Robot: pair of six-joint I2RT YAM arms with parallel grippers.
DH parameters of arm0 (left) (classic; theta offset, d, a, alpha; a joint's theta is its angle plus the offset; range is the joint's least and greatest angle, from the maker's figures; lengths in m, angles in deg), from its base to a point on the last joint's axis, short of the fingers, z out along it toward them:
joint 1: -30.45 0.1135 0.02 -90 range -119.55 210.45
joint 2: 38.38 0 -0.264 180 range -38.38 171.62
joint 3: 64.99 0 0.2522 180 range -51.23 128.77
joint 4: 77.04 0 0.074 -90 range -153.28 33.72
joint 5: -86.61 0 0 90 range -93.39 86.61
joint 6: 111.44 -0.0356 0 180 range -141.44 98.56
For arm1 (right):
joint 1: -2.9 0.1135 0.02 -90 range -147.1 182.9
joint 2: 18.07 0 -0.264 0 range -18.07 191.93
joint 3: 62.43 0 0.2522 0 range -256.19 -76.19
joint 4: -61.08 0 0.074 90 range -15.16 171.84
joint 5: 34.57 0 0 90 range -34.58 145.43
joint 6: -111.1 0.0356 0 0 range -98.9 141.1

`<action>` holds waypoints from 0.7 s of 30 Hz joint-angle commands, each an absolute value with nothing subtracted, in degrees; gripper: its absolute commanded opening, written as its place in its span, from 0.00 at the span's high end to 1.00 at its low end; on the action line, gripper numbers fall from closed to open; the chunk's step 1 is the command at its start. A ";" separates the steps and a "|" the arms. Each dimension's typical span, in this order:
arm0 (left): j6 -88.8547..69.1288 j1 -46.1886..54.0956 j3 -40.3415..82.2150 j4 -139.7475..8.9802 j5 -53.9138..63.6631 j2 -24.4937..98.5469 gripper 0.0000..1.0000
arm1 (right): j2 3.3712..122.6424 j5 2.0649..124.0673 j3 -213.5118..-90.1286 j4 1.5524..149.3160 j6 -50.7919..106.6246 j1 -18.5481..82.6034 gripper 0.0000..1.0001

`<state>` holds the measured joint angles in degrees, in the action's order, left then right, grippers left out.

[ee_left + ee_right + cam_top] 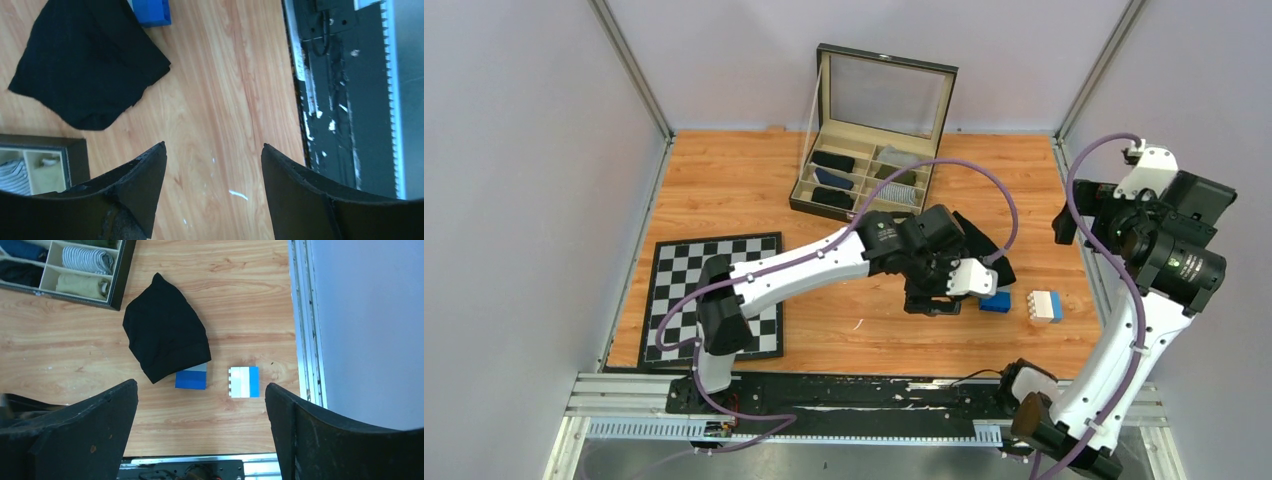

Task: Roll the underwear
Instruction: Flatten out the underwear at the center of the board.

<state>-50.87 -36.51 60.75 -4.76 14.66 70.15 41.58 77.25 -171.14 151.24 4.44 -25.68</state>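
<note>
- The underwear (165,337): plain black fabric, unrolled, loosely folded into a rumpled pointed shape.
- Lies flat on wood, upper centre of right wrist view.

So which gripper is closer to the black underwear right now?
Left. The left gripper is just beside the underwear; the right gripper hangs high, off to its right.

From the right wrist view, the underwear (165,335) has a blue block (191,379) touching its 5 o'clock edge, perhaps tucked under it. A white-and-blue block (244,382) sits just beyond. The compartment box (121,275) crowds 10 o'clock. Bare table (250,300) lies open at 3 and 8 o'clock.
</note>
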 commanded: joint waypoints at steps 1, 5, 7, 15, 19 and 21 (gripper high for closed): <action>-53.93 -36.30 52.80 -21.35 15.44 70.05 0.24 | 43.81 82.81 -170.61 150.62 10.32 -31.96 0.02; -64.59 -36.81 39.97 -35.90 16.70 68.44 0.24 | 48.08 91.52 -168.70 148.87 11.73 -39.07 0.03; -71.41 -37.22 40.85 -35.53 16.57 70.82 0.25 | 50.10 94.86 -167.18 147.74 11.59 -41.71 0.05; -82.50 -37.32 42.67 -39.88 17.04 78.81 0.37 | 51.00 98.00 -159.69 140.37 8.91 -45.73 0.05; -83.61 -37.62 45.38 -42.51 16.49 83.25 0.46 | 49.29 98.67 -154.81 136.84 9.04 -45.94 0.05; -83.48 -37.74 47.82 -42.53 16.49 85.46 0.50 | 48.58 98.62 -152.77 135.06 8.96 -45.96 0.05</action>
